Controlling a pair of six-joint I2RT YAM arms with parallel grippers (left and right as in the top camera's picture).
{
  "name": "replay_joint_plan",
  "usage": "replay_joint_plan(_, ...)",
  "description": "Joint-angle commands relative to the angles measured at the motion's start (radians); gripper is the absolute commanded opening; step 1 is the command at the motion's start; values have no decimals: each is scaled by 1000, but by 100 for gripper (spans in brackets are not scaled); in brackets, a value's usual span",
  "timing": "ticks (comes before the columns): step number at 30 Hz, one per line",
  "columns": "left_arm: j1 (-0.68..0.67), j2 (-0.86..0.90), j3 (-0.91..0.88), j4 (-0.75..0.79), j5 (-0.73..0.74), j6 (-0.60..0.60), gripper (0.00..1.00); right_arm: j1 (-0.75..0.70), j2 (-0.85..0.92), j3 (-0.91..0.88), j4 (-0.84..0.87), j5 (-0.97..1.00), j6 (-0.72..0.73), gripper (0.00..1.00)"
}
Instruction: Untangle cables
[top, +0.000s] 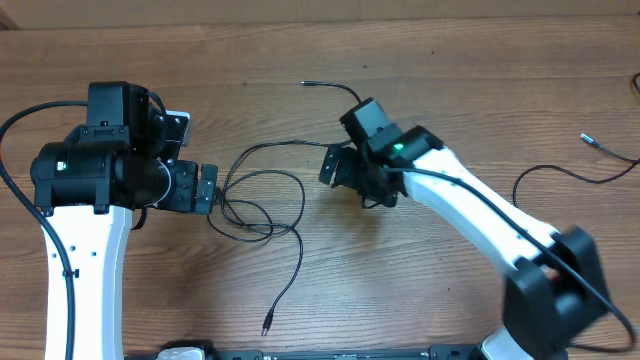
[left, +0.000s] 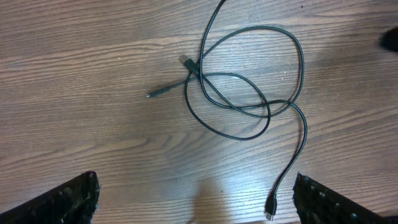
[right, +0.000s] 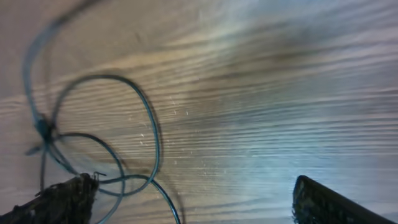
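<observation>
Wooden table (top: 300, 40) with brown grain fills all my views. At the left side I see the left gripper (top: 207, 188), high over the board, with its two fingers standing wide apart. In the left wrist view the dark pads (left: 68, 199) sit at the two bottom corners and wood and a cord with its plug show between them.

Just beside this gripper, toward the middle, lie the cables (top: 262, 205). They are thin black cords in several loops that cross each other, flat on the table. From above, the nearest loop looks almost touching the left fingertips, but there is no contact. One strand leaves the bunch toward the near edge and ends in a small plug (top: 267, 325).

Right of the loops is the right gripper (top: 333, 165), also spread open and holding no cord. Its wrist view is blurred, yet I see loops at the left of it and wood and some cord between the fingers (right: 336, 202).

Far to the right, well apart from the bunch, a lone cord (top: 560, 177) lies with a small silvery end (top: 587, 139).
</observation>
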Motion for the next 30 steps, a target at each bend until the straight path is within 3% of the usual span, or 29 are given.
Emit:
replay_joint_plan(1,6,4,5,0,-6,0,100,19,73,1,31,-126,-1,95)
replay_joint_plan(16,6,4,5,0,-6,0,99,146,97,-3,130,-85,209,100)
replay_joint_plan(30,6,4,5,0,-6,0,99,202,97,-185,378,-49,400,100)
